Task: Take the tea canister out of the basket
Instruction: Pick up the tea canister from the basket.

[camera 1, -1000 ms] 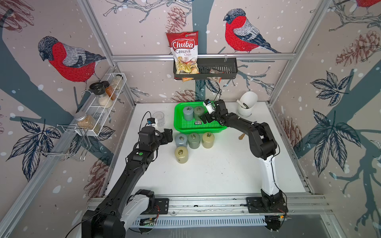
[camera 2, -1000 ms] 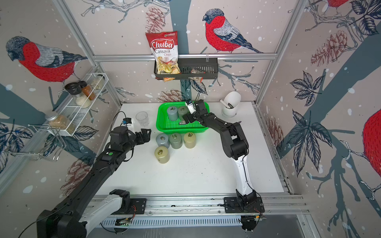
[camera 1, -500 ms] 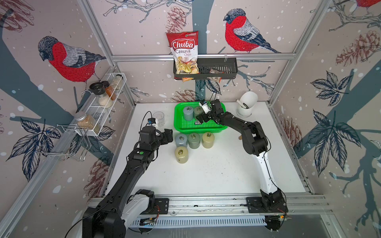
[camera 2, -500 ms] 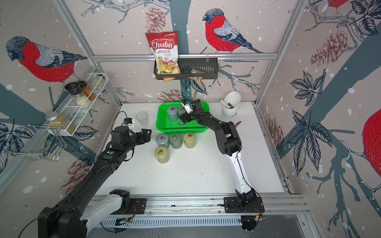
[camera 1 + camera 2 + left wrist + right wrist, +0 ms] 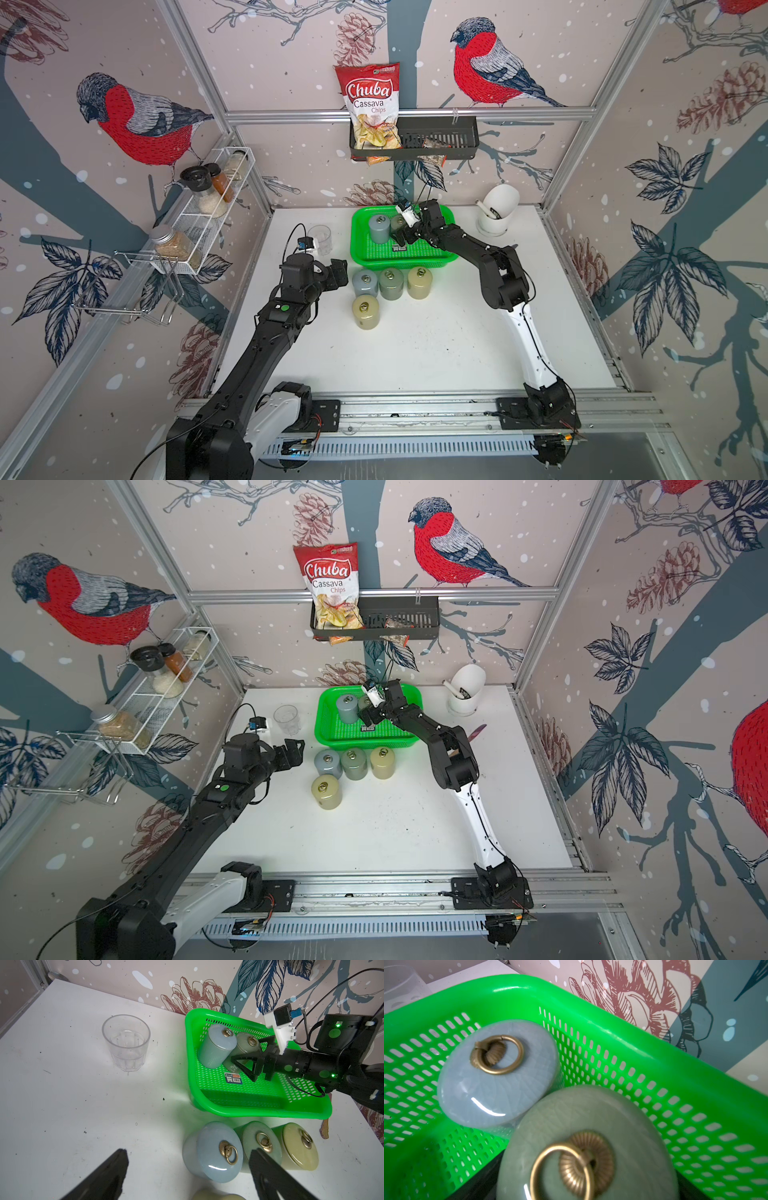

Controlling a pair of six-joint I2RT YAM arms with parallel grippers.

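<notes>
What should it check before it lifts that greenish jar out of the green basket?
1. Right gripper open: ok.
2. Its jaws straddle the sage-green canister: ok.
3. Contact with that canister: cannot tell.
4. Blue-grey canister apart from it: not ok, they touch.
5. Left gripper outside the basket: ok.

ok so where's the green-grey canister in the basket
In both top views the green-grey canister stands at the back of the basket, just right of the blue-grey canister, between the open jaws of the right pincer.
</notes>
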